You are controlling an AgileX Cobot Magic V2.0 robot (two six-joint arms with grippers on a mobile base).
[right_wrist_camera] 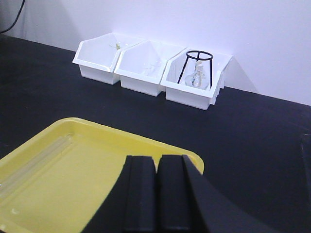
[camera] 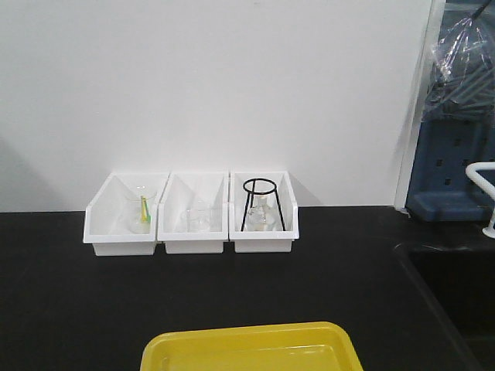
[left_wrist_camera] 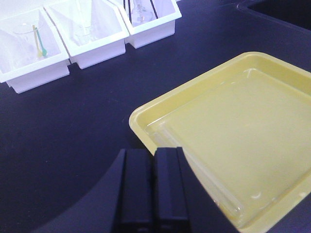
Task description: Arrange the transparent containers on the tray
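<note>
Lining the wall beyond the yellow tray (camera: 251,348), three white bins (camera: 193,224).

Even, fairly bright overhead light. White wall (camera: 232,85) near blown out, black table (camera: 69,294) crushed dark, no detail. Soft shadows behind the white bins (camera: 189,212). Mild sheen on yellow tray (left_wrist_camera: 228,141). Front view soft and noisy; glassware barely resolves. Wrist-view foreground blurred.
</note>
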